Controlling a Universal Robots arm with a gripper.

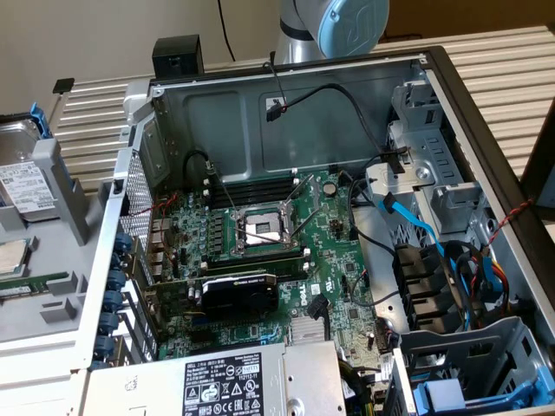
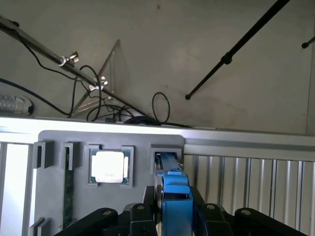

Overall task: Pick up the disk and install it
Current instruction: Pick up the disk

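- The open computer case [image 1: 260,113] lies on its side with the motherboard [image 1: 334,260] facing up, probably so the metal drive cage [image 1: 434,186] at three o'clock can be reached from above.
- The grey parts tray [image 1: 74,208] sits at nine o'clock of the case in the exterior view. Its slots hold parts on edge for pinching.
- The gripper [image 2: 174,209] is clamped on the blue carrier, one finger on each side.
- The disk [image 1: 19,178] stands upright in its tray slot, seemingly not lifted yet.
- The processor chip [image 1: 12,256] lies flat at six o'clock of the disk.
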